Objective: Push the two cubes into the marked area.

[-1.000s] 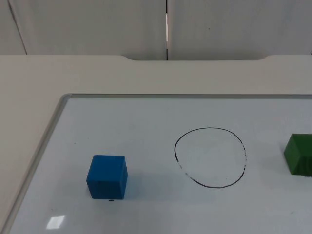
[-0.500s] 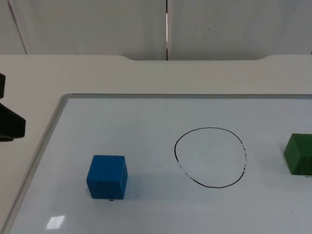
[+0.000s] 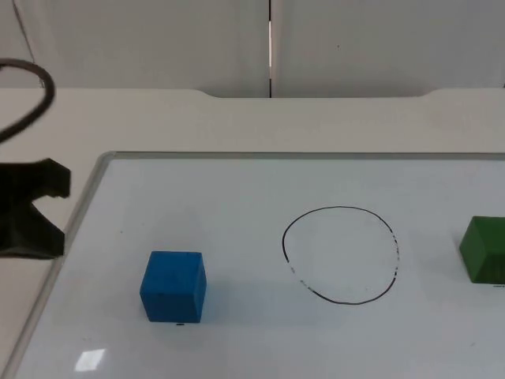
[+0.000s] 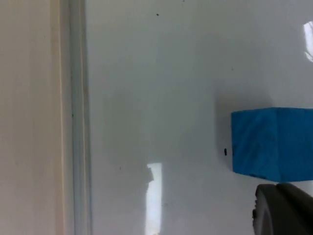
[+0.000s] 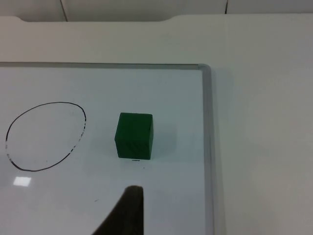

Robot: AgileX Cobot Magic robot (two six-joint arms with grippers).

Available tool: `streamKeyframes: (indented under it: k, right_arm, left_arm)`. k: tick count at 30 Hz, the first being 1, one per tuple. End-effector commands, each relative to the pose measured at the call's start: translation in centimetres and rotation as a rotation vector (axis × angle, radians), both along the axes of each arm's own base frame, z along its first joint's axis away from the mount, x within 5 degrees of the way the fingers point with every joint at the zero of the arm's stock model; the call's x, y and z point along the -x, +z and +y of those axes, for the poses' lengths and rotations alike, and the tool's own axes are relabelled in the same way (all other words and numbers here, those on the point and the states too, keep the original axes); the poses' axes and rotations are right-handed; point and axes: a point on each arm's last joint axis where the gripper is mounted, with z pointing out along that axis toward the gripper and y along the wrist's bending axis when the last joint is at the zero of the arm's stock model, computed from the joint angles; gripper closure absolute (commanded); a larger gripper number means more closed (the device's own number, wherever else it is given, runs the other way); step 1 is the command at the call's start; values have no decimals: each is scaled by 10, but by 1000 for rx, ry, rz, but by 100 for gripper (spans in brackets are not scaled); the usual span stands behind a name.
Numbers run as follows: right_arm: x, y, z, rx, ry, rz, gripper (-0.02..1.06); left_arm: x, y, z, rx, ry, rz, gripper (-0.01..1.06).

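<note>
A whiteboard [image 3: 237,181] is lying flat on the table [image 3: 158,118], reaching back toward the partition wall [image 3: 158,39]. A drawn ring [image 3: 392,237] is sitting near the board's middle. One cube [image 3: 173,286] is resting on the board well to the ring's left; the other cube [image 3: 483,249] is sitting to the ring's right, near the board's right frame [image 5: 208,147]. The left gripper [image 3: 31,209] is hanging over the table just left of the board's edge.

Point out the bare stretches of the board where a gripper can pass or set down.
Bare board lies between the blue cube and the drawn circle, inside that circle, and along the far strip up to the whiteboard frame. It is tighter between the circle and the green cube, and at the board's left edge, where the left gripper stands.
</note>
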Motion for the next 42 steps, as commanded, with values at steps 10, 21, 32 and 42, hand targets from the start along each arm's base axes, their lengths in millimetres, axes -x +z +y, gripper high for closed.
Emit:
streamKeyframes:
  k: [10, 21, 32, 42]
  right_arm:
    - [0, 0, 0, 6, -1, -10, -1]
    - [0, 0, 0, 6, -1, -10, -1]
    - [0, 0, 0, 6, -1, -10, -1]
    - [0, 0, 0, 6, -1, -10, -1]
  left_arm:
    - [-11, -39, -33, -122, -41, 20, 105]
    - [-15, -49, -34, -211, -74, -21, 105]
    - [-15, -57, -36, -206, -79, 21, 105]
    - [-17, -67, -47, -150, -47, 89, 105]
